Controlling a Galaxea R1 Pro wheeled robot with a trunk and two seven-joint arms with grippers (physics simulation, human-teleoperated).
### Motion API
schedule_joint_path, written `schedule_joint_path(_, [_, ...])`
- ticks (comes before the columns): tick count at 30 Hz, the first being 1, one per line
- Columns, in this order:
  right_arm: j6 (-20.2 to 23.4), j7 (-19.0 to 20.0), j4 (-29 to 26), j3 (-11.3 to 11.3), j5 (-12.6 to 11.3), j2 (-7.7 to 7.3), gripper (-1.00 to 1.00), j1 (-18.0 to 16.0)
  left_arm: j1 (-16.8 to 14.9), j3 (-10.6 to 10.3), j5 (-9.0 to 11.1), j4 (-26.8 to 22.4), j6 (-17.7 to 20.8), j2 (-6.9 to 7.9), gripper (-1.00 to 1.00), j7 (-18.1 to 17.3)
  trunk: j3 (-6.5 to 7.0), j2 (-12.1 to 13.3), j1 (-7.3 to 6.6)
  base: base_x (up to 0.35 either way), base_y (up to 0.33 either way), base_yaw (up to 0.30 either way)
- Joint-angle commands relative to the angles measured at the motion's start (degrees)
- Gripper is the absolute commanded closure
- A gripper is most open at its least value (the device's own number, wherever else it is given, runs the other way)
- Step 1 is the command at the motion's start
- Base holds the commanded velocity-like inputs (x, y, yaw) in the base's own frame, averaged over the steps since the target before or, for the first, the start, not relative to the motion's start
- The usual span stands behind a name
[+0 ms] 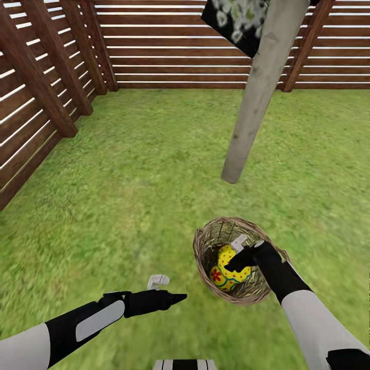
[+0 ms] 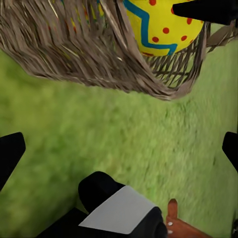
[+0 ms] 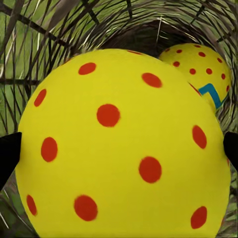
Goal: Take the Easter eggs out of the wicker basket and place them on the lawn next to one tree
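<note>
The wicker basket (image 1: 205,246) stands on the lawn (image 1: 128,205) just in front of the tree (image 1: 257,92), whose pale trunk leans up to the right. Two yellow Easter eggs show inside it: a red-dotted one (image 1: 225,255) on top and one with a red flower (image 1: 220,277) beneath. My right gripper (image 1: 232,262) reaches down into the basket, open, its fingertips (image 3: 9,156) on either side of the dotted egg (image 3: 124,148). A second egg (image 3: 198,74) lies deeper. My left gripper (image 1: 177,298) hovers open over grass, left of the basket (image 2: 89,54), holding nothing.
A brown slatted fence (image 1: 46,87) runs along the left and back of the grass, meeting in a corner at the far left. Open grass lies between that fence and the trunk, and around the trunk's foot (image 1: 232,177).
</note>
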Motion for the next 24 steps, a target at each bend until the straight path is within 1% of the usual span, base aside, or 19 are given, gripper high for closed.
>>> schedule_joint_path(1, [0.8, 0.4, -0.1, 0.0, 0.5, -0.04, 1.00, 0.0, -0.1, -0.1, 0.6, 0.0, 0.2, 0.04, -1.00, -0.1, 0.15, 0.4, -0.23, 0.000, 0.000, 0.000])
schedule_joint_path(2, [1.6, 0.5, -0.1, -0.9, 0.5, -0.04, 1.00, 0.0, -0.1, -0.1, 0.6, -0.1, 0.2, 0.04, -1.00, -0.1, 0.33, 0.8, -0.45, 0.000, 0.000, 0.000])
schedule_joint_path(3, [2.1, 0.6, -0.2, -2.5, 0.5, -0.04, 1.00, 0.0, -0.1, -0.1, 0.6, -0.1, 0.2, 0.04, -1.00, -0.1, 0.51, 1.2, -0.67, 0.000, 0.000, 0.000])
schedule_joint_path(4, [2.6, 0.7, -0.4, -4.6, 0.5, -0.04, 1.00, 0.0, -0.1, -0.1, 0.6, -0.1, 0.2, 0.04, -1.00, -0.1, 0.69, 1.6, -0.89, 0.000, 0.000, 0.000])
schedule_joint_path(5, [3.0, 0.8, -0.7, -5.9, 0.5, -0.04, 1.00, 0.0, -0.1, -0.1, 0.6, -0.1, 0.2, 0.04, -1.00, -0.1, 0.87, 2.0, -1.11, 0.000, 0.000, 0.000])
schedule_joint_path(6, [3.2, 0.8, -0.9, -6.5, 0.5, -0.02, 1.00, 0.0, -0.1, -0.1, 0.5, -0.1, 0.2, -0.01, -1.00, -0.1, 1.04, 2.4, -1.33, -0.030, 0.000, 0.000])
schedule_joint_path(9, [3.4, 0.8, -1.0, -7.0, 0.5, -0.04, 1.00, 0.0, -0.1, -0.1, 0.5, -0.1, 0.2, 0.02, -1.00, -0.1, 1.58, 3.6, -1.99, -0.234, 0.000, 0.000])
schedule_joint_path(11, [4.9, 0.8, -1.0, -7.2, 0.5, -0.04, 1.00, 0.0, -0.1, -0.1, 0.5, -0.1, 0.2, 0.03, -1.00, -0.1, 1.94, 4.4, -2.43, -0.156, 0.000, 0.000])
schedule_joint_path(12, [5.7, 0.8, -1.2, -7.2, -0.9, -0.04, 1.00, 0.0, -0.1, -0.1, 0.5, -0.1, 0.2, 0.04, -1.00, -0.1, 2.12, 4.8, -2.65, -0.037, 0.000, 0.000])
schedule_joint_path(14, [6.3, 0.7, -1.6, -7.3, -6.2, -0.09, 1.00, 0.0, -0.1, -0.1, 0.5, -0.1, 0.2, 0.04, -1.00, -0.1, 2.48, 5.6, -3.09, -0.014, 0.000, 0.000])
schedule_joint_path(15, [6.7, 0.7, -1.6, -7.3, -8.3, -0.11, 1.00, 0.0, -0.1, -0.1, 0.5, -0.1, 0.2, 0.04, -1.00, -0.1, 2.66, 6.0, -3.30, -0.004, 0.000, 0.000])
schedule_joint_path(16, [7.2, 0.7, -1.7, -7.3, -9.3, -0.12, 1.00, 0.0, -0.1, -0.1, 0.5, -0.1, 0.2, 0.04, -1.00, -0.1, 2.84, 6.4, -3.52, -0.002, 0.000, 0.000])
schedule_joint_path(18, [7.7, 0.7, -1.7, -7.4, -9.8, -0.12, 1.00, 0.0, -0.1, -0.1, 0.5, -0.1, 0.2, 0.04, -1.00, -0.1, 3.20, 7.2, -3.96, 0.000, 0.000, 0.000])
schedule_joint_path(24, [8.5, 0.7, -1.8, -7.4, -10.0, -0.24, 1.00, 0.0, -0.1, -0.1, 0.5, -0.1, 0.2, 0.12, -1.00, -0.1, 4.28, 9.6, -5.28, -0.006, 0.000, 0.000])
